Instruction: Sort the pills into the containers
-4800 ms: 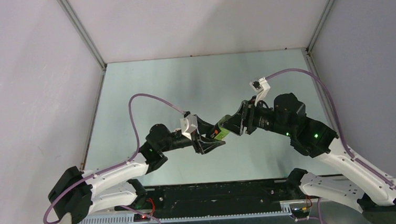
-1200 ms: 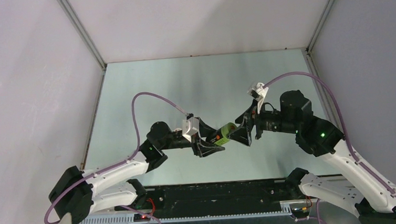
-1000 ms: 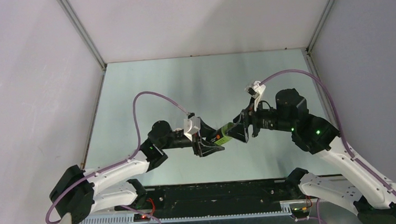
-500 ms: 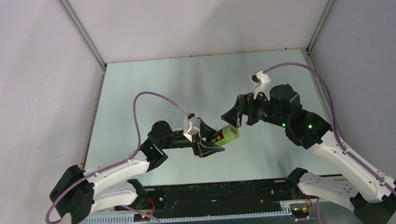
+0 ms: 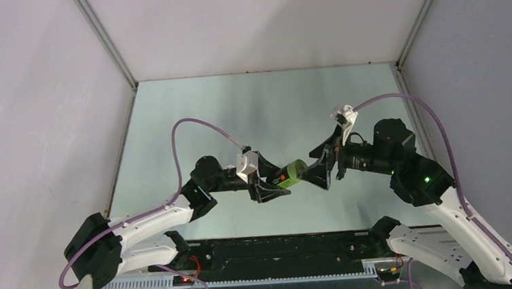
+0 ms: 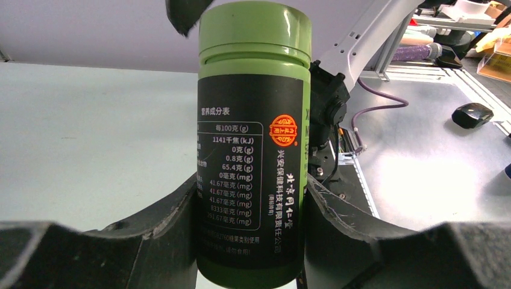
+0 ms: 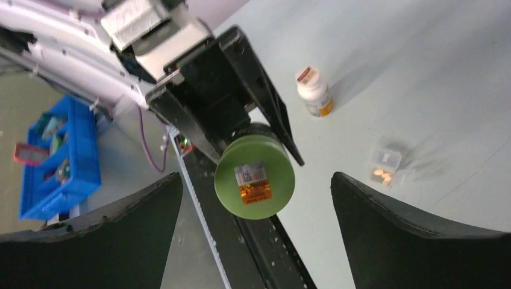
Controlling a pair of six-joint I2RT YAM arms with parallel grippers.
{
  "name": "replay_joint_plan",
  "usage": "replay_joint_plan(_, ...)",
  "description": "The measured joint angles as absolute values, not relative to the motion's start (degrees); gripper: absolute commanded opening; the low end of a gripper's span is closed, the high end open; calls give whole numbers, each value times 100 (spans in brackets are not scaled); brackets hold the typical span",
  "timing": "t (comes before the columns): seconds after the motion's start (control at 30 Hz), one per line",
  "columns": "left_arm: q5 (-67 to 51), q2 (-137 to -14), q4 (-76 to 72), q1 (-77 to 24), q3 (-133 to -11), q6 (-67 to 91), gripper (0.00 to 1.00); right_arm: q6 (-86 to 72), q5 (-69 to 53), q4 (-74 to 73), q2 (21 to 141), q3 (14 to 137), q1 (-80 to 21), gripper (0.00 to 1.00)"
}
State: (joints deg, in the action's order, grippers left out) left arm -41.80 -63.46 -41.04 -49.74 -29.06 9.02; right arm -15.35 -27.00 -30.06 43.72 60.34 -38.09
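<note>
Your right gripper (image 5: 320,172) has swung back to the cap of the green bottle (image 6: 253,138), jaws wide, gripping nothing. Left gripper (image 5: 268,184) clamps the bottle's body above the pale table (image 5: 237,105); white walls (image 5: 32,99) on three sides. Pill box (image 7: 388,155), orange pills (image 7: 381,174) inside, lies on the table near a white bottle (image 7: 314,91).

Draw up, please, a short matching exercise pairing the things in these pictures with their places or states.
Things:
1. green bottle
2. white bottle
3. pill box
4. right gripper

Places or states:
A. translucent, with orange pills inside
B. open, pointed at the held bottle's top
C. clamped between the left fingers
D. standing on the table

Pairs: 1-C, 2-D, 3-A, 4-B
</note>
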Motion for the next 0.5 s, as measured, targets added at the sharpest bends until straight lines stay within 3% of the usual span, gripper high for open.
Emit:
replay_joint_plan(0.17, -4226, -6346, -4101, -4974, -2906, 899, 0, -1203, -3079, -3315, 4486, 6031, -3809, 96)
replay_joint_plan(0.5, -4329, -6348, -4088, -4969, -2908, 908, 0, -1824, -2580, -2801, 5013, 6031, -3815, 92)
